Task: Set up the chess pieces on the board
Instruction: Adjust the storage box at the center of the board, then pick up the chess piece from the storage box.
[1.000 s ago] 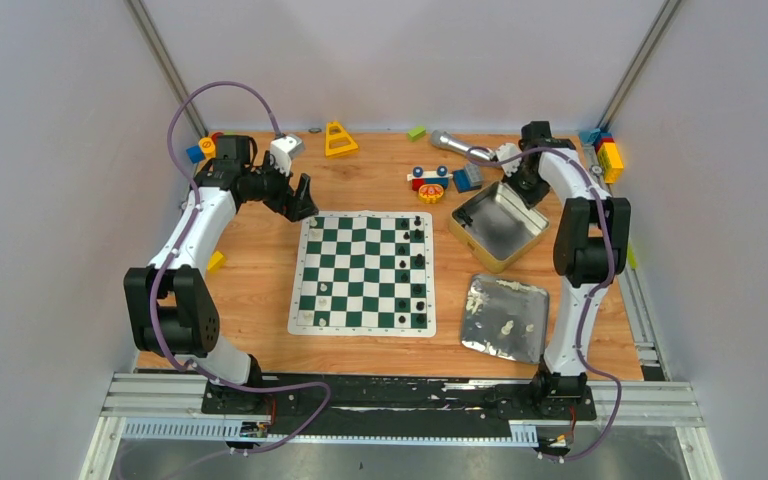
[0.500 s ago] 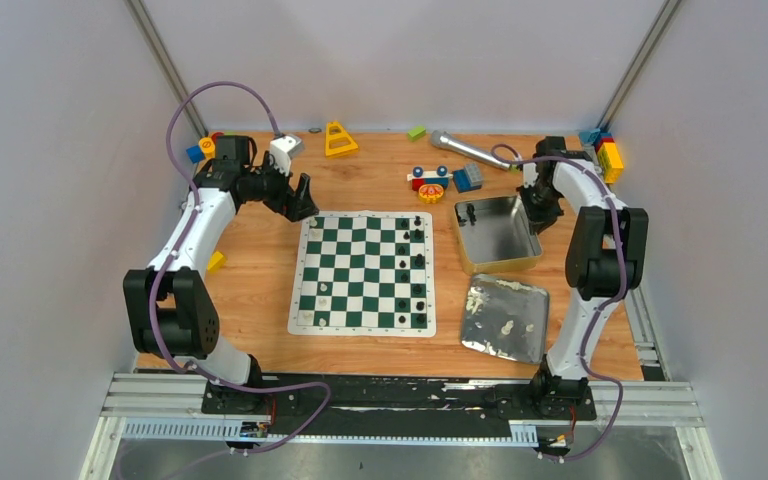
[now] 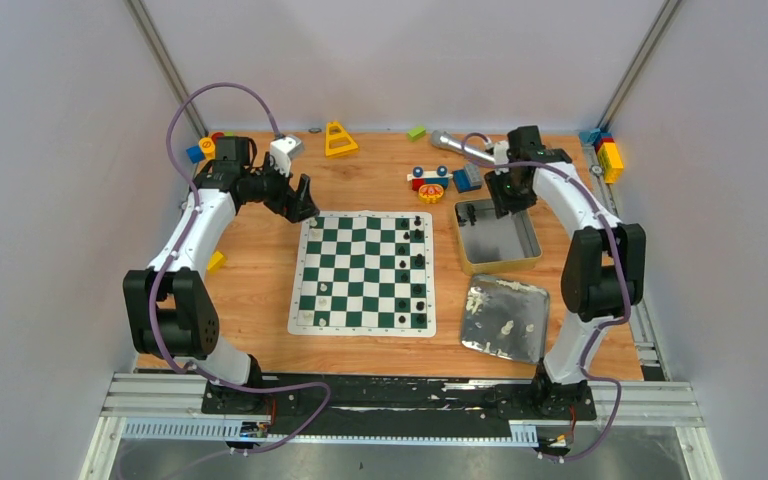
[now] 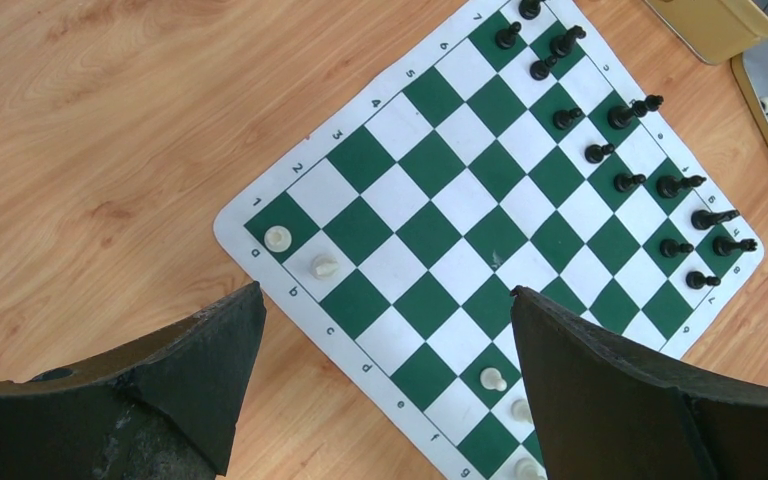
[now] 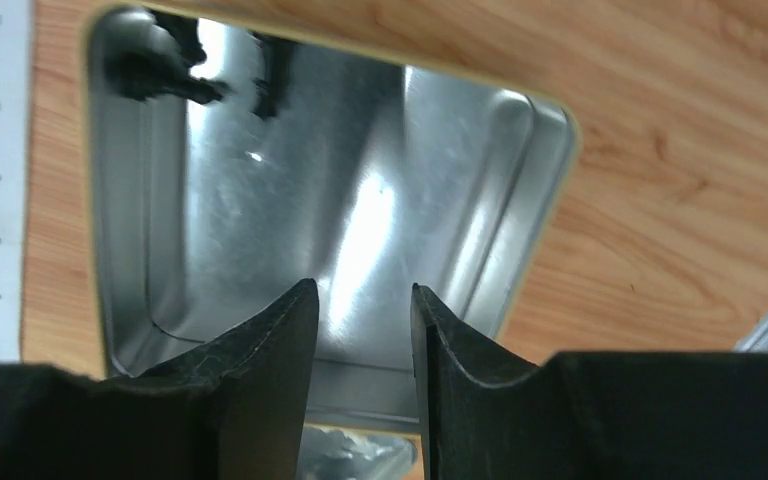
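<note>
The green-and-white board lies mid-table. Black chess pieces fill its right columns, and a few white ones stand at its left. In the left wrist view the board shows black pieces along the far side and white ones near. My left gripper hangs open above the board's far left corner, empty. My right gripper hovers open over the far edge of the silver tin, holding nothing. Three black pieces lie in the tin's corner.
The tin's lid lies at the near right with white pieces on it. Along the far edge are a yellow cone, a toy car, a blue block, a microphone and coloured blocks. A yellow block lies left of the board.
The tin, tilted a second ago, now lies flat. My right gripper has swung from the tin's right side to its far edge and its jaws have parted. The left arm has not moved.
</note>
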Robot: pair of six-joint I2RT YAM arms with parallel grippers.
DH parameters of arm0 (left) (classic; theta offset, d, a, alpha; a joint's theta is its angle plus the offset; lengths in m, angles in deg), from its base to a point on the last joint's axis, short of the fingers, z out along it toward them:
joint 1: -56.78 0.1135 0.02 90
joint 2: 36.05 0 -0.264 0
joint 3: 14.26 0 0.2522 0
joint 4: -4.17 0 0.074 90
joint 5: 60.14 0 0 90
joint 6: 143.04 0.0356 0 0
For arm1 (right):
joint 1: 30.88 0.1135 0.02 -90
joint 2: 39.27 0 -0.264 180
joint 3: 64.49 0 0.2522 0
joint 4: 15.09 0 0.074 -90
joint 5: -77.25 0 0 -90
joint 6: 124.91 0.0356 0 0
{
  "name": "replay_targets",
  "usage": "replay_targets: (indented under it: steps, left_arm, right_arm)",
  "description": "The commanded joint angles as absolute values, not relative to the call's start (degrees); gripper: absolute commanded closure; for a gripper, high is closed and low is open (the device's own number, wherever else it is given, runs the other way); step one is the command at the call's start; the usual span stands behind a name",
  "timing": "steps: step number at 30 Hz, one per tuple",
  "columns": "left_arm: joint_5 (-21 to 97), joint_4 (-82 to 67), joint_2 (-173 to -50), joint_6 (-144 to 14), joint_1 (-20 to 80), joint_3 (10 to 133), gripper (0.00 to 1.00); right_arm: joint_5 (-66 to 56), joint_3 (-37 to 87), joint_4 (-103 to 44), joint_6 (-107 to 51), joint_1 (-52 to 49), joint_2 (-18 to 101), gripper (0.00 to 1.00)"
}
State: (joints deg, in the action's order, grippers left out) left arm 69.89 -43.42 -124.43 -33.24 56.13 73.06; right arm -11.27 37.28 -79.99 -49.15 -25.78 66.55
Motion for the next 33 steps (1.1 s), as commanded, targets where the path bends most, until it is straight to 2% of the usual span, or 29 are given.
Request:
replay_targets:
  steps: [1,6,14,33]
  left_arm:
    - [70.8,-42.6,-121.7,-33.1,56.5,73.2,0.0]
    - [71.4,-43.2,-121.9,-32.1,56.5,73.8,0.0]
    - [71.4,-44.1,-122.1,-31.6,56.5,74.4,0.0]
    - [71.2,-43.6,-122.4,-31.8,56.5,73.6,0.0]
  right_arm:
    - [-8.5,36.1,-72.6,-51.5,-21.1,65.3,0.6]
    - [-3.5,37.8,-69.5,-53.0,-20.2,69.7,0.61]
    - [-4.0,42.0,-68.3,-51.0,-20.2,77.4,0.66]
    - [-3.2,42.3,-65.9,-49.0,-20.1,81.5,0.68]
